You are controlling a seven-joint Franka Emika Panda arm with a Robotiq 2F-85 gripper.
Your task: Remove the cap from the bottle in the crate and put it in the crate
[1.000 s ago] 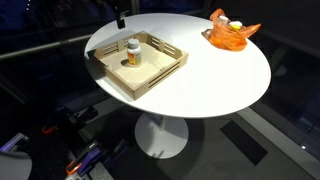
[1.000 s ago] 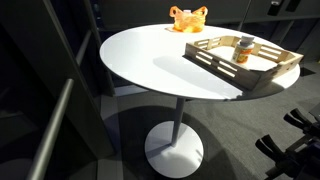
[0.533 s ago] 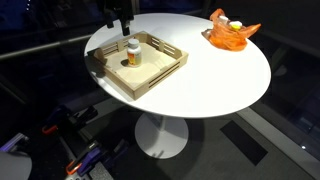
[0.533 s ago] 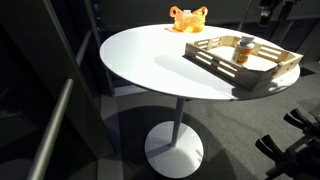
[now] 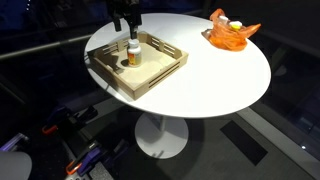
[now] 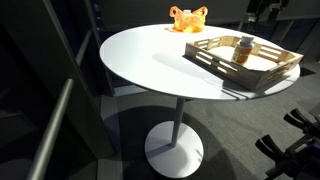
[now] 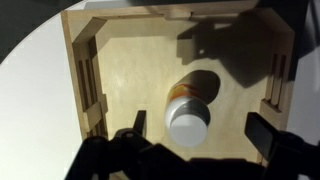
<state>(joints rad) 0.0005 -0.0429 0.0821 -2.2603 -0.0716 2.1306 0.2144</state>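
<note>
In an exterior view, the gripper (image 5: 125, 20) hovers just above the bottle (image 5: 132, 52), which stands upright inside the wooden crate (image 5: 160, 78) on a round white table (image 5: 220, 80).

In an exterior view, the gripper (image 6: 262, 12) hangs over the bottle (image 6: 243, 50) in the crate (image 6: 215, 60), not touching it.

The wrist view looks straight down. The white cap (image 7: 188, 125) lies between the fingers (image 7: 136, 120), which are spread wide and hold nothing.

The step in hand appears to be the approach. The next move likely calls for lowering centred on the cap, then closing on it.
</note>
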